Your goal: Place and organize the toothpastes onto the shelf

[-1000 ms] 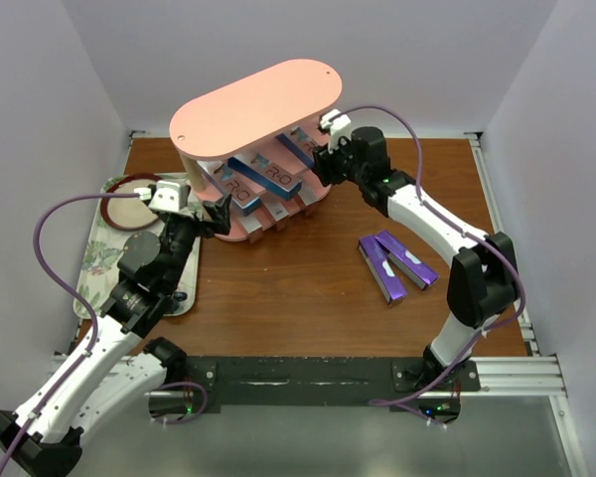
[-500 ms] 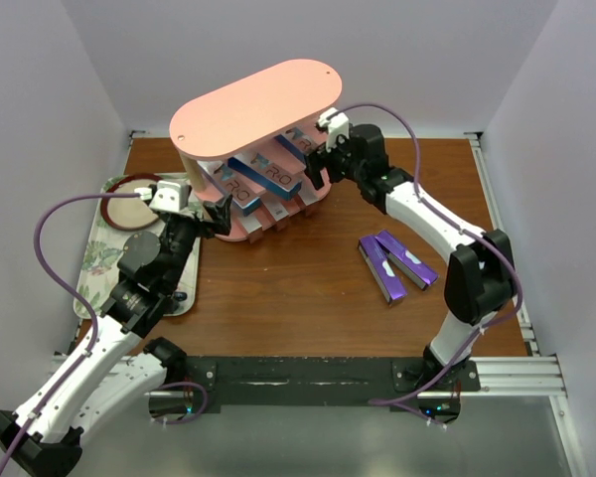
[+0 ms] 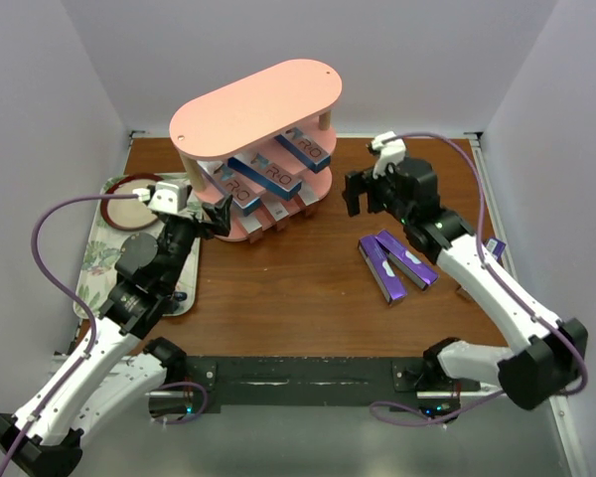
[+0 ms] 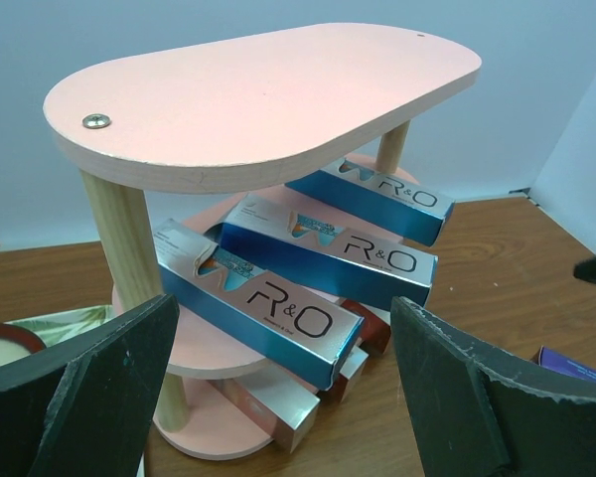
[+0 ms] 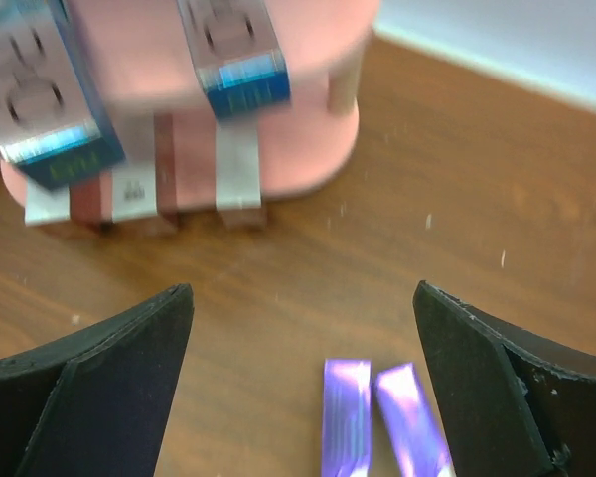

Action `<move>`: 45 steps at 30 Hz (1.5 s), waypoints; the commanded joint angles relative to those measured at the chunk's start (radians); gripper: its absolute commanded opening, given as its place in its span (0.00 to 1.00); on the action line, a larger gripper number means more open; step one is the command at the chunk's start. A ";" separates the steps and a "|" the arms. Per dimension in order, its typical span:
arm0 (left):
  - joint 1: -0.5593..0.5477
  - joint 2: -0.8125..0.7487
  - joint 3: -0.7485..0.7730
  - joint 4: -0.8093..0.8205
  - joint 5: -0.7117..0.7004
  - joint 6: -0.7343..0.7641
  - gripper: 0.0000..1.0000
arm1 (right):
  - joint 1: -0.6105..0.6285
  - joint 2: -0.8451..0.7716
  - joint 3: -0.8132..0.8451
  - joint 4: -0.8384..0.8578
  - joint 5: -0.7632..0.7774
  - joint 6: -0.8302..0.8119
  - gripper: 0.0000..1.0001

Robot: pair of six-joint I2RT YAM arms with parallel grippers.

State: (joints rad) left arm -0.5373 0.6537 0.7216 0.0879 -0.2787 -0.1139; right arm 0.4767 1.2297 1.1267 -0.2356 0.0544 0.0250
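Note:
The pink shelf (image 3: 253, 109) stands at the back of the table. Three blue toothpastes (image 4: 328, 253) lie side by side on its middle tier, and red and white ones (image 4: 278, 407) lie on the bottom tier. Purple toothpastes (image 3: 395, 263) lie in a V on the table, right of centre, and show below my right gripper in its wrist view (image 5: 346, 417). My right gripper (image 3: 363, 199) hangs open and empty between the shelf and the purple boxes. At the shelf's left end my left gripper (image 3: 217, 217) stands open and empty, facing the blue boxes.
A floral tray (image 3: 99, 258) with a red-rimmed dish (image 3: 129, 199) lies at the left, under my left arm. Pale walls close in three sides of the table. A black rail (image 3: 308, 378) runs along the near edge.
My right gripper has opened and pulled back to the right from the shelf, leaving a blue box on the middle tier. My left arm has not moved.

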 commanded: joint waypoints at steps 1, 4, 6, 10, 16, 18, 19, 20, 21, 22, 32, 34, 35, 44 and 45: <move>0.005 -0.006 0.001 0.033 0.036 -0.017 0.93 | -0.004 -0.113 -0.126 -0.145 0.091 0.136 0.98; 0.005 0.000 0.006 0.027 0.046 -0.023 0.93 | -0.007 -0.174 -0.195 -0.226 0.119 0.162 0.98; 0.007 0.001 0.007 0.024 0.047 -0.024 0.93 | -0.010 -0.199 -0.237 -0.284 0.137 0.197 0.99; 0.008 0.006 0.007 0.023 0.050 -0.026 0.93 | -0.020 -0.262 -0.314 -0.324 0.127 0.272 0.99; 0.007 0.007 0.007 0.023 0.053 -0.027 0.93 | -0.030 -0.251 -0.418 -0.334 0.084 0.384 0.99; 0.008 0.007 0.009 0.023 0.055 -0.027 0.93 | -0.036 -0.233 -0.450 -0.332 0.090 0.414 0.99; 0.008 0.006 0.009 0.023 0.055 -0.027 0.93 | -0.038 -0.227 -0.458 -0.329 0.088 0.420 0.98; 0.008 0.007 0.009 0.021 0.055 -0.027 0.93 | -0.044 -0.213 -0.472 -0.329 0.093 0.424 0.99; 0.010 0.004 0.007 0.021 0.050 -0.027 0.93 | -0.047 -0.208 -0.479 -0.326 0.097 0.434 0.98; 0.010 0.001 0.007 0.021 0.047 -0.029 0.93 | -0.050 -0.205 -0.488 -0.312 0.099 0.434 0.99; 0.014 -0.045 -0.005 0.030 0.000 -0.027 0.93 | -0.084 -0.108 -0.510 -0.269 0.018 0.428 0.95; 0.019 -0.058 -0.010 0.033 -0.007 -0.027 0.93 | -0.084 -0.104 -0.513 -0.269 0.007 0.420 0.92; 0.020 -0.062 -0.013 0.038 -0.008 -0.027 0.93 | -0.082 -0.102 -0.513 -0.268 0.001 0.412 0.91; 0.040 -0.065 -0.014 0.041 0.006 -0.036 0.93 | -0.047 -0.064 -0.512 -0.264 0.017 0.412 0.82; 0.043 -0.062 -0.014 0.041 0.007 -0.038 0.93 | -0.038 -0.056 -0.507 -0.268 0.033 0.415 0.82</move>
State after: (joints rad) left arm -0.5079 0.5880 0.7216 0.0883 -0.2695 -0.1387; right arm 0.4076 1.1496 0.6147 -0.5262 0.0597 0.4339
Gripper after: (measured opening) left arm 0.930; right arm 0.826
